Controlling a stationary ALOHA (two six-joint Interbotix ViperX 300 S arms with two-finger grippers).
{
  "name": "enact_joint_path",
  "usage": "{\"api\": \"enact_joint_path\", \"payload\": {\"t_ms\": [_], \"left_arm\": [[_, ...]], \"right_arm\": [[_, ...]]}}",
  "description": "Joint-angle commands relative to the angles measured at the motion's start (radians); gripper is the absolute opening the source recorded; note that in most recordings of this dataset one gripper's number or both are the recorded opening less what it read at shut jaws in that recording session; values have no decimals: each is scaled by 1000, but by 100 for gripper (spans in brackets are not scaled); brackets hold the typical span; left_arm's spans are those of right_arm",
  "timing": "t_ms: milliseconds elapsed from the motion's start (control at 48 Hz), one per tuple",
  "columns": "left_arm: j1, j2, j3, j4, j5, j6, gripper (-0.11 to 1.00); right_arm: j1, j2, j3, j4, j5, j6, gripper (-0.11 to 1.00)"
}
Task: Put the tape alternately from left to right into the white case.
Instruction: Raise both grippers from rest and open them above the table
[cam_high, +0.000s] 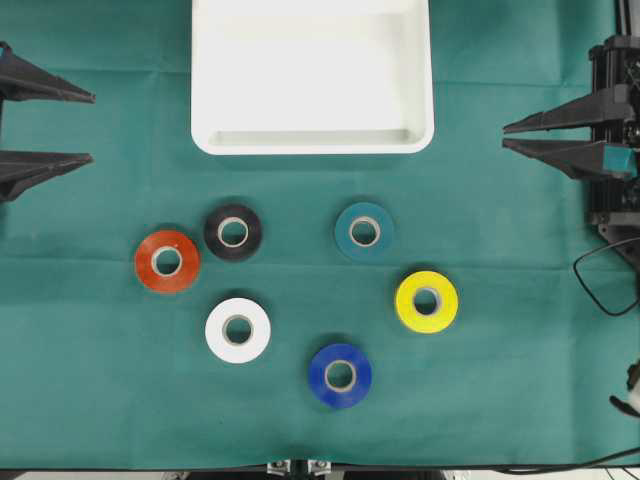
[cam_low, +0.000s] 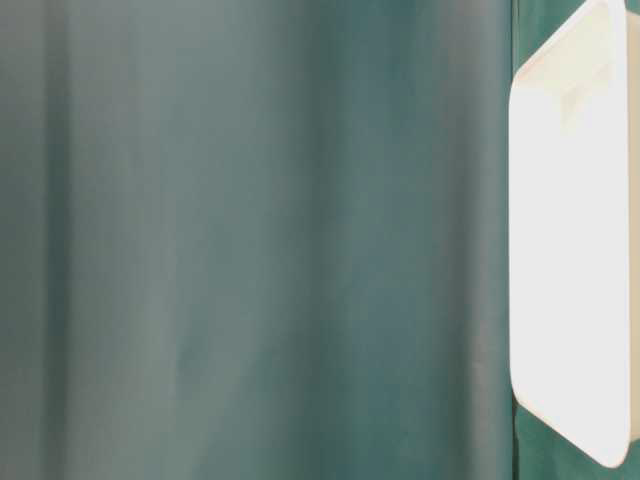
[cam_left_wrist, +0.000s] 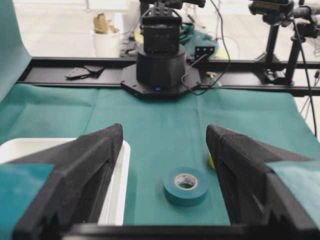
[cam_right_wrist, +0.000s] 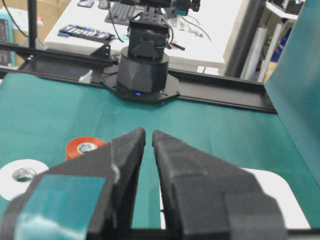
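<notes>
I see my left gripper (cam_high: 92, 128) at the left edge, its black jaws spread apart and holding nothing. My right gripper (cam_high: 503, 136) sits opposite, jaws nearly together, tips pointing inward, also holding nothing.

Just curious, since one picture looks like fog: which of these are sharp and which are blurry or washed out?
Overhead view: sharp, evenly lit. Table-level view: smeared green cloth, white case glaring. Wrist views: each claw blurred up close, teal tape clear.

Green cloth (cam_high: 100, 400) lies under both my pincers. A black cable loop (cam_high: 603, 280) sits near my right pincer (cam_high: 505, 135), at the cloth's edge. Far beyond my left pincer (cam_left_wrist: 165, 145): white bucket (cam_left_wrist: 106, 42) with cardboard scraps. Beyond the right one: white desk (cam_right_wrist: 215, 30), keyboard (cam_right_wrist: 120, 10).
</notes>
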Motion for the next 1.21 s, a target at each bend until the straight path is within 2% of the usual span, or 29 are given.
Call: {"api": "enact_joint_path", "payload": {"t_ms": [0,42,104,167,271,730,855,917,959,1042,1147,1188], "left_arm": [[-8,-3,-5,-21,-6,0,24],[-8,-6,0,-21,-6,-2,21],[-11,-6,5,-21,-6,-3,9],[-15,-3,5,-21,-6,-5,-1],[-18,0,6,-23,-5,-5,-9],[-18,28,5,-23,14,-2,-8],[-18,44,-2,-23,26,2,4],[-18,52,-5,-23,32,2,16],[-18,57,-6,-23,37,2,26],[-18,63,-11,-23,44,0,49],[-18,67,-17,-23,51,0,80],[-18,69,-18,-23,54,0,88]], "right_arm": [[-6,8,-12,-2,-9,2,24],[-6,5,-8,-5,-11,0,22],[-6,5,-6,-5,-12,2,9],[-6,6,-8,-5,-9,2,1],[-6,9,-9,-5,-9,2,-2],[-6,37,-12,-5,15,14,-2],[-6,57,-17,-5,18,32,-2],[-6,61,-15,-5,20,37,-1],[-6,64,-15,-5,25,37,4],[-6,66,-14,-5,34,37,19],[-8,66,-18,-5,48,38,50],[-6,66,-20,-5,48,37,62]]}}
